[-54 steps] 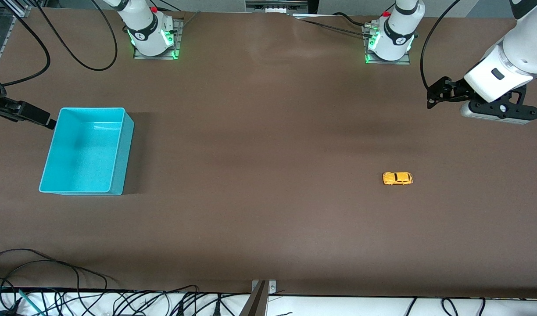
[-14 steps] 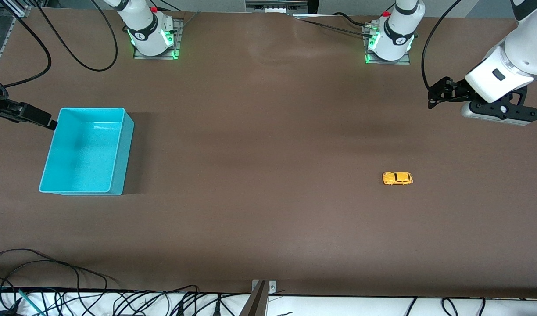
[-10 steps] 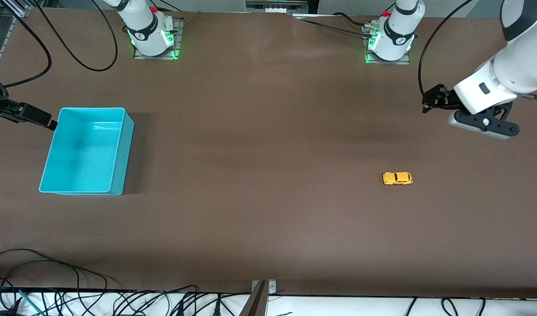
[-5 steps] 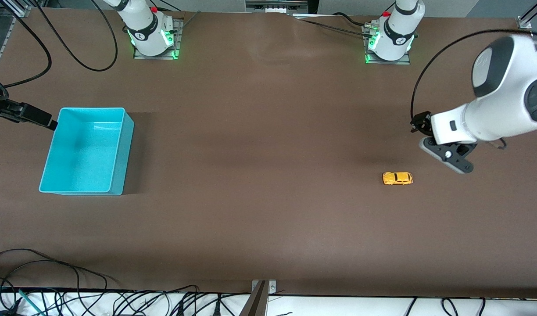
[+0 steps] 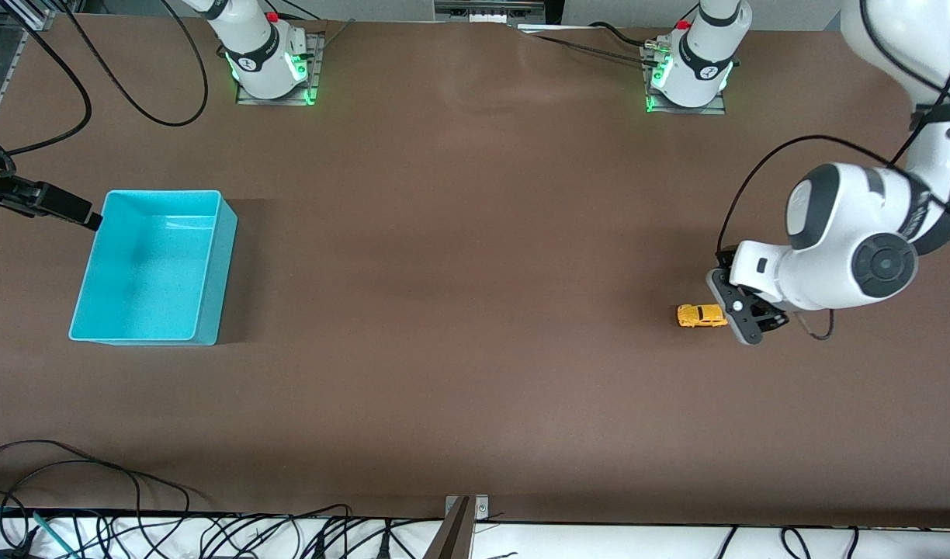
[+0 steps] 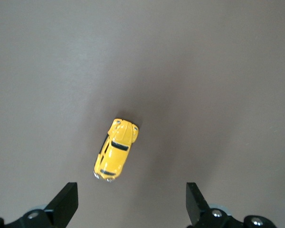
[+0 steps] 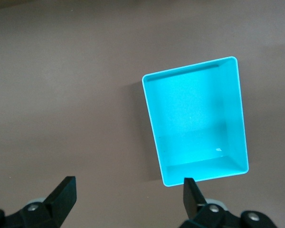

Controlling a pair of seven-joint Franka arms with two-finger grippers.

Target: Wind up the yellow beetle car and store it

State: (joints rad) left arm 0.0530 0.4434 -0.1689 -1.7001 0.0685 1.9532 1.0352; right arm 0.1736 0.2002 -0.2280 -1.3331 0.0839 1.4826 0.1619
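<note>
front view: the tiny yellow-orange toy beetle car with dark windows (image 5: 702, 315) sits on the bare brown table top (image 5: 459, 233) toward the left arm's end, well apart from the open turquoise plastic bin (image 5: 150, 266) at the right arm's end. the left gripper (image 5: 743, 314) hangs just over the car's end; its fingers are not visible from here. the right gripper (image 5: 56, 206) waits at the bin's edge.

left wrist view: the left gripper (image 6: 132, 209) has its black fingers (image 6: 64, 202) spread wide, nothing between them. the car (image 6: 115, 149) lies off the midline, nearer one finger, and skewed to the closing line. judging from this, a good grasp wants the gripper shifted forward over the car's middle and the wrist turned so the pads meet the car's flat sides, then a straight descent low enough to pinch the body, leaving the wheels free to roll back for winding.

right wrist view: the right gripper (image 7: 128, 202) is likewise spread and empty, over the table beside the bin (image 7: 195, 121), which holds nothing.
</note>
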